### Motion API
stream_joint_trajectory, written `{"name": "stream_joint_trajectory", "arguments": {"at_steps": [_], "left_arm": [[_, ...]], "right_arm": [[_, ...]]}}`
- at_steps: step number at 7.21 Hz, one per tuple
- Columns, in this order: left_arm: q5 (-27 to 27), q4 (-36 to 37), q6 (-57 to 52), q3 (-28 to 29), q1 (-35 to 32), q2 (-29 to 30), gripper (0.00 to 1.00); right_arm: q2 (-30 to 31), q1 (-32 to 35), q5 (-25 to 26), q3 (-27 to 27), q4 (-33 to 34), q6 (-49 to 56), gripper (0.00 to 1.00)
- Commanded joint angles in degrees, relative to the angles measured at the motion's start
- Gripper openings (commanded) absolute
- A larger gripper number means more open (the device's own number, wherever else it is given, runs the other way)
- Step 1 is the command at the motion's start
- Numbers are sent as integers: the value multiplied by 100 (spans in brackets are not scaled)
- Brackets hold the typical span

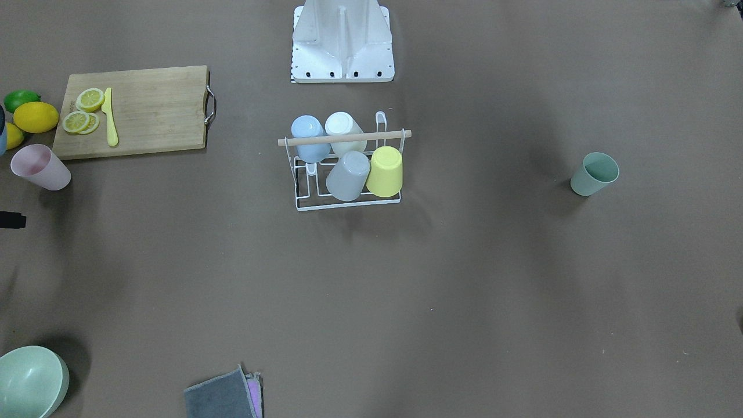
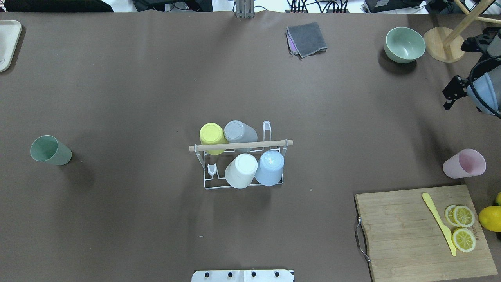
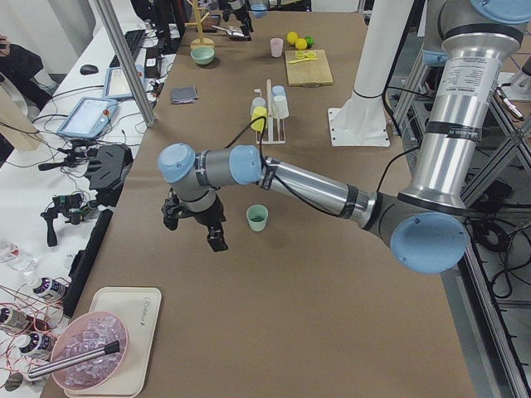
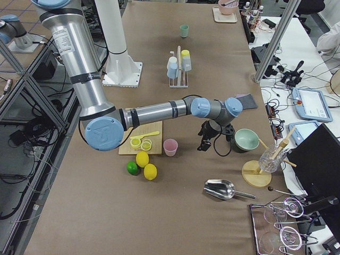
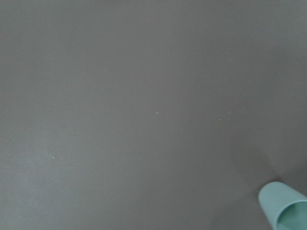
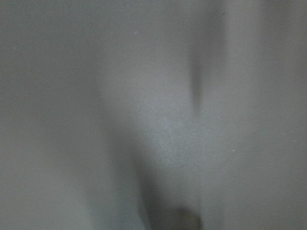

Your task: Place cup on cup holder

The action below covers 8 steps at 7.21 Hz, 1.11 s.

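Brown covering spans the table (image 2: pixel 137 78) in the view from above. At nine o'clock from the centre a green cup (image 2: pixel 51 150) stands upright, mouth up, well apart from everything else. The left gripper (image 3: pixel 195 230) hangs above the table near it. Only a side camera shows it, with its fingers wide open.

At the centre sits the cup holder (image 2: pixel 240 145), already carrying four upturned cups: yellow cup (image 2: pixel 211 135), grey cup (image 2: pixel 238 131), white cup (image 2: pixel 240 170) and blue cup (image 2: pixel 270 167). Two prongs look free, the one o'clock prong (image 2: pixel 266 127) and the seven o'clock prong (image 2: pixel 211 169).

At three o'clock a pink cup (image 2: pixel 464 163) stands upright just beyond a cutting board (image 2: pixel 422 231). The right gripper (image 4: pixel 209 142) hangs near it, and again its fingers are wide open.

We judge either loose cup could be carried over. Both must be flipped first, and a smooth tapered wall may slip in that turn. Each free prong sits just beside a hung cup and near the rod, so a careless descent could knock a neighbour off or shove the light rack.
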<state>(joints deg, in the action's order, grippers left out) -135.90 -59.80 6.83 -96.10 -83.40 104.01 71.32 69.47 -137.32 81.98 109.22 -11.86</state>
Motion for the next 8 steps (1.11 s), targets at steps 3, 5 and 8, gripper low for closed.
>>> {"name": "stream_joint_trajectory", "arguments": {"at_steps": [3, 5, 8], "left_arm": [[11, 101, -50, 74, 1366, 550, 98], [2, 21, -41, 449, 1632, 654, 98], [-42, 21, -59, 1408, 2308, 1042, 98]], "right_arm": [[-74, -399, -313, -665, 502, 1080, 98], [-65, -443, -252, -700, 817, 1403, 98], [-100, -452, -277, -683, 1390, 1696, 97]]}}
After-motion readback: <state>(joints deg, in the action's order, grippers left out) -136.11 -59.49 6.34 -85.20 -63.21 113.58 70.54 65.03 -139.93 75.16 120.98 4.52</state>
